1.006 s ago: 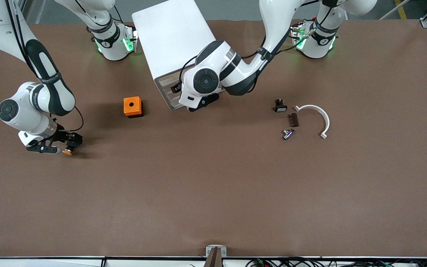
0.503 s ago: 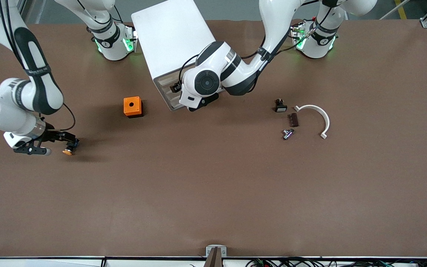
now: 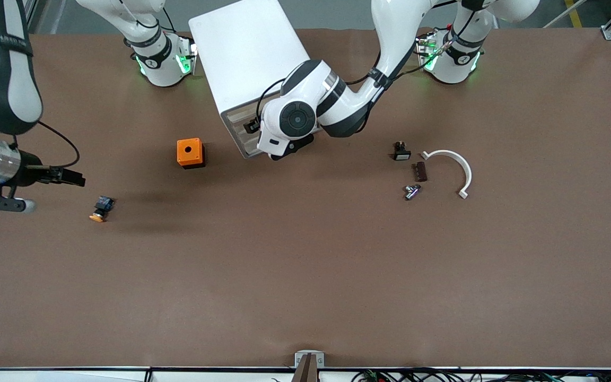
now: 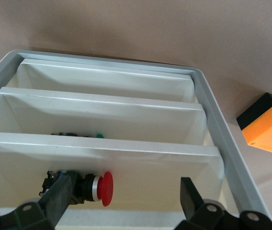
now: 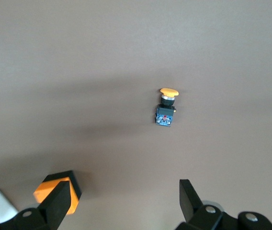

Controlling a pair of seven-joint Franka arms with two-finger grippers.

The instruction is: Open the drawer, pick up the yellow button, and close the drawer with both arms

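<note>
The button (image 3: 101,208), with an orange cap and a black-blue body, lies on its side on the brown table toward the right arm's end; the right wrist view shows the button (image 5: 166,108) too. My right gripper (image 3: 53,193) hangs open above the table beside it, holding nothing, and appears as right gripper (image 5: 121,201) in its own view. The white cabinet (image 3: 247,53) stands between the arm bases. My left gripper (image 4: 125,201) is open at the cabinet's front, over a white drawer (image 4: 141,165) that holds a red-capped push-button (image 4: 100,188).
An orange cube (image 3: 190,153) with a round hole sits between the button and the cabinet. Toward the left arm's end lie a small black part (image 3: 401,152), a brown piece (image 3: 419,171), a metal piece (image 3: 412,191) and a white curved piece (image 3: 456,164).
My right gripper let go of the button, rose and drew away toward the right arm's end of the table. The button stayed where it lay. The left arm barely moved.
</note>
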